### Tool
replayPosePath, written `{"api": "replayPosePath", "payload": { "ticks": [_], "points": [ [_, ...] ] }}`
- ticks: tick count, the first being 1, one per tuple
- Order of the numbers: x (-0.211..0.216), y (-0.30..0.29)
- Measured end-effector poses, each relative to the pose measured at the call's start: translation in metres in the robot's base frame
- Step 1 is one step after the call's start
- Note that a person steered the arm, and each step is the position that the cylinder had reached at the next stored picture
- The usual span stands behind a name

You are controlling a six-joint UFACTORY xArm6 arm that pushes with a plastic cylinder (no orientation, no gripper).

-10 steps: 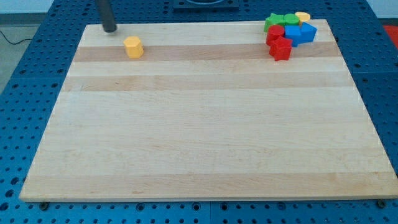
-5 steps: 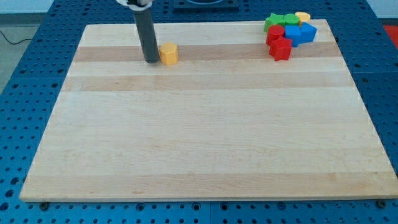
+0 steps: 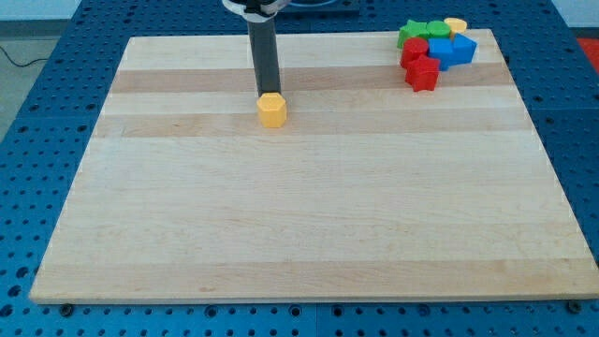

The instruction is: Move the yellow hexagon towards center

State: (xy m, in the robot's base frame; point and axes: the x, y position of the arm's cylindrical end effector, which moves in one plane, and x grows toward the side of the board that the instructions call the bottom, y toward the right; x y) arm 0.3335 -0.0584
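Note:
The yellow hexagon (image 3: 271, 110) lies on the wooden board (image 3: 309, 215), left of the middle and in the upper part of the view. My tip (image 3: 268, 95) stands right behind it, at its top edge, touching or almost touching it. The dark rod rises from there to the view's top.
A cluster of blocks sits at the board's top right corner: green blocks (image 3: 417, 33), a yellow cylinder (image 3: 455, 25), blue blocks (image 3: 453, 49) and red blocks (image 3: 420, 67). Blue pegboard (image 3: 37, 112) surrounds the board.
My tip has moved right and down the view, pushing the yellow hexagon from near the top left towards the board's middle.

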Motion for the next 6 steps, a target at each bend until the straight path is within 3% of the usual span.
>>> {"api": "replayPosePath", "payload": {
  "ticks": [4, 6],
  "points": [
    [0.039, 0.004],
    [0.026, 0.058]
  ]
}}
